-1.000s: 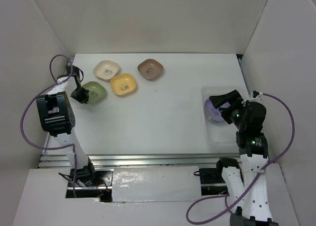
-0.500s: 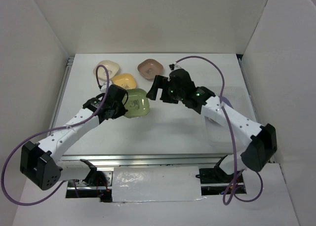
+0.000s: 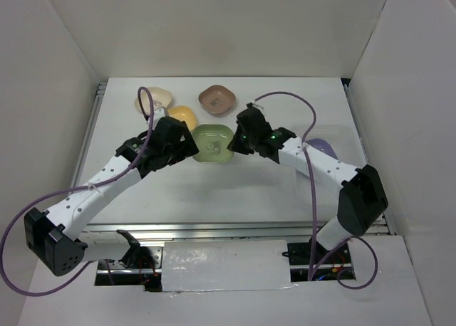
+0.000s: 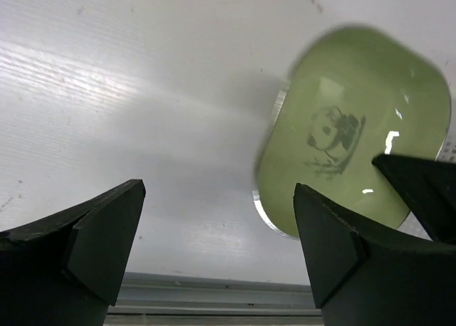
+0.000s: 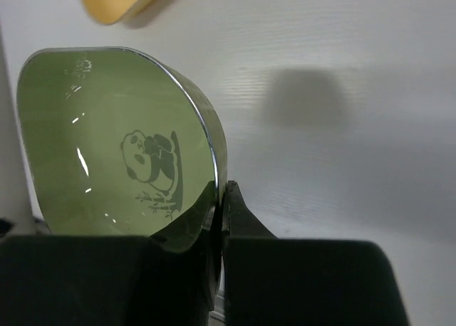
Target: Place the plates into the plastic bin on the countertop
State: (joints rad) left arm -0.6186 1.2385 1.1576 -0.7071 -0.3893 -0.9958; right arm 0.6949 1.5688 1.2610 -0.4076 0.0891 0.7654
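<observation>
A green plate [image 3: 212, 142] with a panda print is mid-countertop between both grippers. My right gripper [image 3: 236, 142] is shut on its right rim; the right wrist view shows the jaws [image 5: 222, 198] pinching the rim of the green plate [image 5: 114, 148]. My left gripper [image 3: 188, 146] stands open just left of the plate, and in its own view the gripper [image 4: 217, 248] holds nothing, with the green plate [image 4: 356, 155] ahead to the right. Cream [image 3: 153, 98], yellow [image 3: 182, 115] and brown [image 3: 217, 100] plates lie at the back. A lavender plate [image 3: 322, 146] rests in the plastic bin [image 3: 313, 195].
White walls close in the countertop [image 3: 214, 191] on three sides. A metal rail [image 3: 214, 230] runs along the near edge. The right arm reaches across the bin's near side. A yellow plate's corner [image 5: 117, 2] shows at the top of the right wrist view.
The green plate has moved right from the left edge toward the middle. My left gripper has opened and let go of it. My right gripper has left the bin and shut on its rim.
</observation>
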